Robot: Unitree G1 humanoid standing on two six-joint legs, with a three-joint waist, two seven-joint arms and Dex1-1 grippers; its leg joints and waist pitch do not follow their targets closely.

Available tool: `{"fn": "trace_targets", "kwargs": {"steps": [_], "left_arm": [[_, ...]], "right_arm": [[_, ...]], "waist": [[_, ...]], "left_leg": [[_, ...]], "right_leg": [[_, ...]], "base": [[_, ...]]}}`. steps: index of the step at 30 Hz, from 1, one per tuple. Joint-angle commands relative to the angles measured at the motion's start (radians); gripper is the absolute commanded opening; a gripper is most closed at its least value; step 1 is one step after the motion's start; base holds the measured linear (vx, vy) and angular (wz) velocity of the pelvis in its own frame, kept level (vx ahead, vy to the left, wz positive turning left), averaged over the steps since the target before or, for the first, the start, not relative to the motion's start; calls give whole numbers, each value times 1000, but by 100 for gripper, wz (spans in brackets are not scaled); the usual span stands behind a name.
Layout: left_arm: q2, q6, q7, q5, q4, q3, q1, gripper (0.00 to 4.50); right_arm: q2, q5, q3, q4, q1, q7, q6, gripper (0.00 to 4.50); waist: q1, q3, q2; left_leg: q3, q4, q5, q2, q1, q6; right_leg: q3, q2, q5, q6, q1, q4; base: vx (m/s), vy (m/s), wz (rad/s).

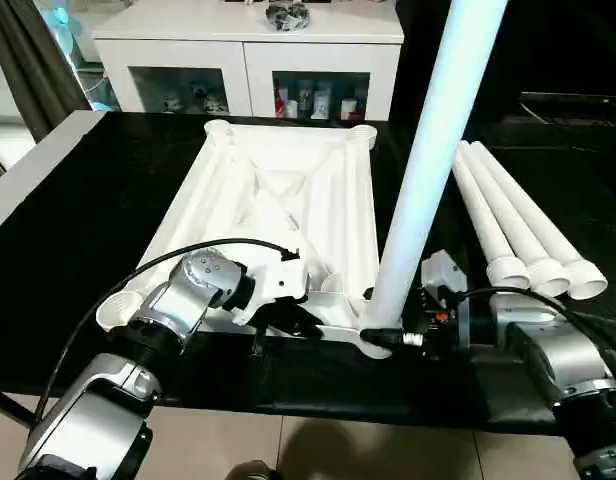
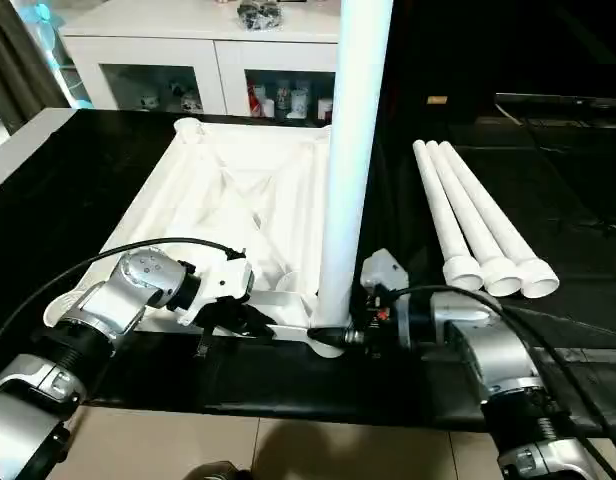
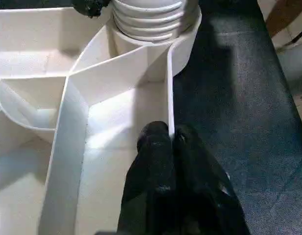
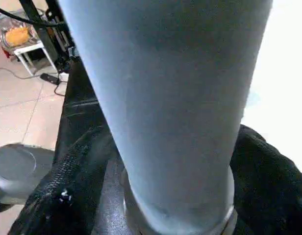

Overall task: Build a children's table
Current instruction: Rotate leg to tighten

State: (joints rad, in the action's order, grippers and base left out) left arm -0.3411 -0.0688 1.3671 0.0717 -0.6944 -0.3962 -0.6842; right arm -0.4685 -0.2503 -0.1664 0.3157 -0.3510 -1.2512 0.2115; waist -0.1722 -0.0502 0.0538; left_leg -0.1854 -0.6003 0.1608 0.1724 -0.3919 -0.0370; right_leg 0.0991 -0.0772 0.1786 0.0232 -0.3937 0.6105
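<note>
The left gripper is closed on the near rim wall of the tabletop, one finger inside the wall and the other on the outer side. The right gripper sits at the base of the upright leg; its fingers flank the tube on both sides, spread about as wide as the tube, and whether they press on it cannot be told. The upright leg stands in the near right corner socket, leaning slightly. The tabletop lies underside up on the black table. Three more legs lie side by side, touching, to the tabletop's right. A white cabinet stands beyond.
</note>
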Motion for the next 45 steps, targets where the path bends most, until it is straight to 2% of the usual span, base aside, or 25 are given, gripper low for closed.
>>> {"fn": "trace_targets", "kwargs": {"steps": [1, 4, 5, 9, 10, 12, 13, 20, 24, 33, 35, 36, 39, 41, 42, 43, 45], "left_arm": [[6, -14, 2, 2, 1, -5, -22, 0], [6, -15, 3, 3, -2, -5, -23, 0], [6, -16, 3, 3, -2, -5, -23, 0], [6, -16, 5, 4, -3, -6, -23, 0], [6, -15, 5, 4, -2, -6, -24, 0], [6, -15, 6, 4, -1, -6, -23, 0], [5, -15, 6, 4, 0, -6, -23, 0], [7, -15, 7, 5, 1, -8, -23, 0], [8, -16, 6, 5, -1, -8, -22, 0], [13, 4, -13, 4, 3, -2, -16, 0], [36, 46, -72, -4, 0, 23, -21, 0], [48, 66, -102, -8, -2, 36, -25, 0], [89, 120, -188, -21, -1, 71, -44, 0], [163, 240, -356, -26, -5, 123, -93, 0], [163, 240, -356, -26, -5, 123, -93, 0], [194, 301, -429, -27, -7, 144, -116, 0], [225, 344, -508, -17, -12, 159, -136, 0]], "right_arm": [[-1, 17, -10, -7, 9, 4, -16, 407], [0, 18, -9, 0, 9, 16, -23, 416], [0, 18, -9, 2, 9, 18, -25, 416], [0, 11, -7, 2, 10, 22, -16, 416], [2, 7, -5, 2, 10, 23, -11, 390], [3, 3, -1, -1, 12, 19, -6, 378], [2, 3, 1, -5, 16, 15, -3, 367], [-5, 5, -4, -5, 24, 8, -3, 297], [-7, 5, -9, -8, 30, 10, -6, 280], [8, 7, -17, -27, 51, 26, 2, 275], [43, 19, -3, -20, 53, 110, 26, 274], [62, 26, 4, -14, 51, 156, 37, 274], [126, 52, 23, 19, 29, 296, 72, 274], [246, 61, 53, 88, -24, 479, 117, 274], [246, 61, 53, 88, -24, 479, 117, 274], [303, 72, 63, 126, -55, 570, 133, 274], [363, 77, 85, 180, -101, 677, 153, 274]], "waist": [[3, 70, -5], [4, 70, -4], [3, 70, 0], [4, 69, -2], [4, 70, -3], [4, 70, 2], [5, 69, 0], [4, 70, 0], [4, 69, 2], [2, 69, 2], [3, 68, 2], [5, 66, 2], [18, 59, 1], [38, 53, 2], [46, 53, 2], [55, 54, 0], [69, 55, 0]], "left_leg": [[35, 75, 305, 75, 27, 42], [36, 75, 305, 75, 27, 43], [37, 75, 312, 76, 28, 41], [37, 77, 315, 76, 27, 40], [37, 76, 314, 76, 28, 41], [37, 76, 318, 76, 28, 40], [37, 77, 323, 76, 28, 39], [37, 76, 321, 76, 28, 38], [37, 77, 326, 76, 28, 37], [38, 79, 334, 77, 29, 33], [37, 79, 336, 77, 29, 32], [37, 81, 337, 78, 29, 30], [43, 84, 398, 72, 35, 2], [48, 87, 458, 69, 43, -24], [50, 87, 467, 69, 42, -34], [55, 88, 472, 66, 41, -40], [52, 87, 447, 63, 35, -34]], "right_leg": [[-60, -100, 310, 177, 39, -88], [-60, -99, 311, 175, 39, -89], [-60, -99, 316, 175, 38, -89], [-60, -99, 310, 177, 39, -89], [-61, -99, 308, 178, 39, -89], [-61, -99, 309, 179, 39, -89], [-60, -99, 310, 179, 39, -90], [-61, -99, 293, 184, 39, -88], [-61, -99, 297, 184, 39, -89], [-62, -99, 300, 182, 38, -90], [-62, -100, 307, 181, 38, -91], [-62, -99, 310, 184, 37, -90], [-58, -104, 425, 162, 35, -101], [-54, -103, 505, 145, 30, -110], [-54, -102, 512, 143, 31, -107], [-49, -105, 531, 131, 34, -110], [-52, -104, 506, 130, 34, -112]], "base": [[0, 0, 0], [0, 0, 0], [0, 0, 0], [0, 0, 0], [0, 0, 0], [0, 0, 0], [0, 0, 0], [0, 0, 0], [0, 0, 0], [0, 0, 0], [0, 0, 0], [0, 0, 0], [0, 0, 0], [0, 0, 0], [0, 0, 0], [0, 0, 0], [0, 0, 0]]}}
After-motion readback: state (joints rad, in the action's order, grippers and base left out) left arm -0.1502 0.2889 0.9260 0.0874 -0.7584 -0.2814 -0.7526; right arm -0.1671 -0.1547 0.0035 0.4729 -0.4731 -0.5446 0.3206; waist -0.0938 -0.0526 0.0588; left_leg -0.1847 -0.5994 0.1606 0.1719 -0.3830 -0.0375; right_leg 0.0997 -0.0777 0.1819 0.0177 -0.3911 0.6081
